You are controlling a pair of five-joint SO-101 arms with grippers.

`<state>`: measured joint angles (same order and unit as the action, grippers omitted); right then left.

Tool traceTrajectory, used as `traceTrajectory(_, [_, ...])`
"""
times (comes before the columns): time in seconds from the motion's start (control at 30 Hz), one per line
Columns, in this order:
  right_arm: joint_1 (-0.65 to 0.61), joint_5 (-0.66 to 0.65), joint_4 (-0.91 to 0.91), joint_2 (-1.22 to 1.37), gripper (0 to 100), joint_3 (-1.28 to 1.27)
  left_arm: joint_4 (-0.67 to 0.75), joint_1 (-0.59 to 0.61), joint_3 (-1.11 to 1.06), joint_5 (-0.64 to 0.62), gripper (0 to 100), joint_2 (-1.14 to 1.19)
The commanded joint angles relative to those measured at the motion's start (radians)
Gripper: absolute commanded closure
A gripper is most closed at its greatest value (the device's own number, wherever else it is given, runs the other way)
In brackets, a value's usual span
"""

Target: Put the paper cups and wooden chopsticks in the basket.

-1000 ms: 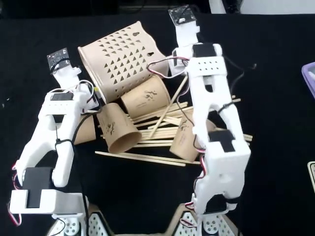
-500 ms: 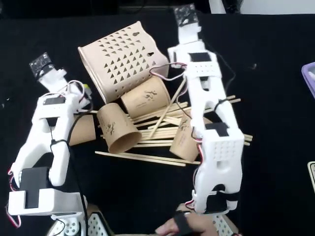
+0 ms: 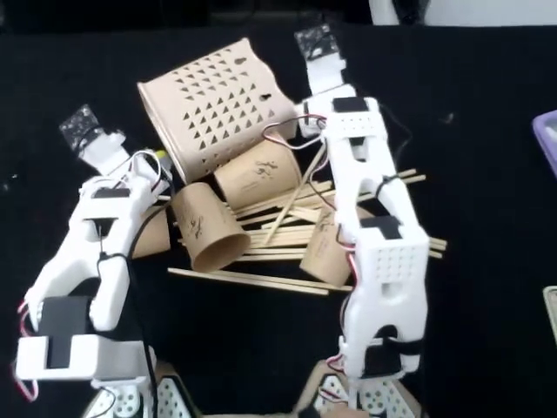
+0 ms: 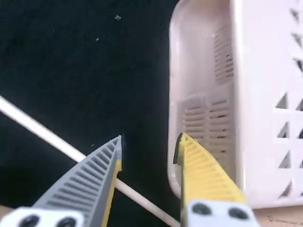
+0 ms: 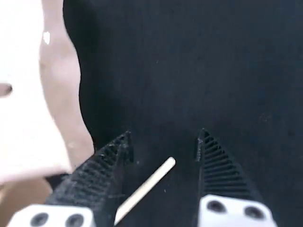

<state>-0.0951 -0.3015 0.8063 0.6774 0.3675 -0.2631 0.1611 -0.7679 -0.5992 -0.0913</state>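
Note:
The beige perforated basket (image 3: 213,104) lies tipped on its side at the back of the black table. Three paper cups (image 3: 257,170) (image 3: 209,228) (image 3: 326,248) lie on a heap of wooden chopsticks (image 3: 287,228) in front of it. Another cup (image 3: 150,233) is half hidden under the left arm. My left gripper (image 4: 150,139) is open beside the basket's rim (image 4: 199,94), its yellow finger against the wall, with a chopstick (image 4: 47,137) below. My right gripper (image 5: 165,135) is open above a chopstick end (image 5: 147,187), next to the basket's edge (image 5: 42,94).
A purple object (image 3: 548,131) sits at the table's right edge. The right arm (image 3: 374,218) stretches over the chopstick heap and partly covers one cup. Bare black cloth lies at the far right and front of the table.
The left arm has turned slightly at the wrist, its gripper staying beside the basket. The right arm's wrist shifted a little left and nearer. A hand seen at the bottom edge is almost gone.

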Motion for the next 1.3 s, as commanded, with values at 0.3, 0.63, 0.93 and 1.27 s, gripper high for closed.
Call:
traceTrajectory(0.3, [-0.006,-0.003,-0.046,-0.274,77.9,-0.182,0.011,-0.050,0.061,0.133,80,-0.014])
traceTrajectory(0.63, [0.229,0.180,-0.068,-0.464,77.9,-0.354,0.009,0.081,0.225,0.130,80,0.000])
traceTrajectory(0.93, [0.193,0.304,-0.166,-0.486,77.9,-0.570,0.006,0.113,0.719,0.130,80,0.302])
traceTrajectory(1.27, [0.203,0.298,-0.310,-0.487,77.9,-0.680,-0.428,0.061,1.764,0.137,80,0.968])
